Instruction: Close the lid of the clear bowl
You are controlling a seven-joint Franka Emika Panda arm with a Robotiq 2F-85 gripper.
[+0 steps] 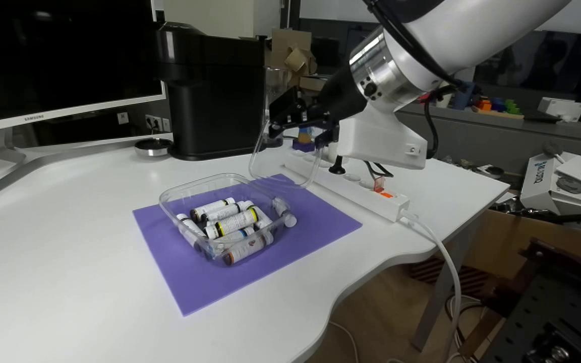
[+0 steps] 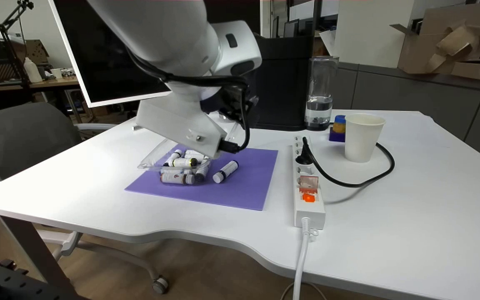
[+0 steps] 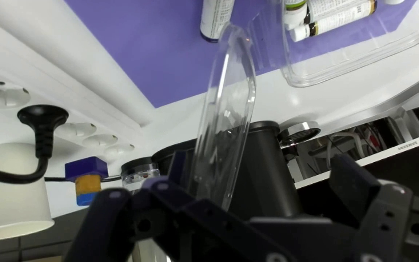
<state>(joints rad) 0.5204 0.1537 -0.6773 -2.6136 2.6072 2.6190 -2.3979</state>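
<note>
The clear bowl sits on a purple mat and holds several white vials with dark ends. It also shows in an exterior view and in the wrist view. The transparent lid stands steeply raised at the bowl's side. In the wrist view the lid is seen nearly edge-on, close to the left finger. My gripper is open around the lid's upper part; it also shows in the wrist view. Whether a finger touches the lid I cannot tell. The arm hides the fingers in an exterior view.
A loose vial lies on the mat beside the bowl. A power strip with a black plug runs along the mat. A paper cup, a glass cylinder, a tall black box and a monitor stand around.
</note>
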